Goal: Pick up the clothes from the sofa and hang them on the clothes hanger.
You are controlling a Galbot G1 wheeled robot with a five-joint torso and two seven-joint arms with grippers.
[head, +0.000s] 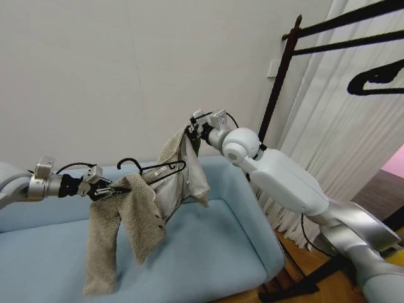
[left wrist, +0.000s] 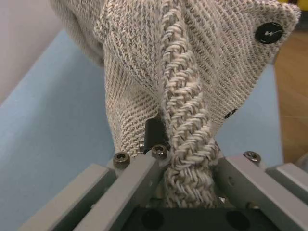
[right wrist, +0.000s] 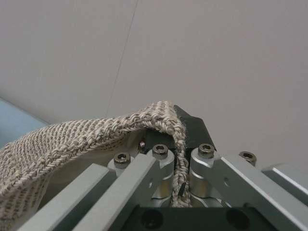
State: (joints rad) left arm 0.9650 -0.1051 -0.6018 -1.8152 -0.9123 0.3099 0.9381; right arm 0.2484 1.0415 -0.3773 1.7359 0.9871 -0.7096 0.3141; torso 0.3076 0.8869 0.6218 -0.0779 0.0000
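Gripping the beige knit cardigan (head: 136, 214) with the left pincer (head: 101, 187), clamped tight on a braided edge, low over the blue sofa (head: 214, 252). Pinching its other edge (higher, nearer the wall) with the right pincer (head: 197, 129), closed on the knit. Stretched between the two, draped around a black hanger (head: 165, 168), well apart from the dark clothes rack (head: 282, 69).

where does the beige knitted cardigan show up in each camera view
Head view: the beige knitted cardigan hangs centre-left, between the left gripper and the right gripper.
Left wrist view: its braided edge runs into the left gripper's shut jaws.
Right wrist view: its edge drapes over the right gripper's shut jaws.
Shared landmark: the light blue sofa, in all three.
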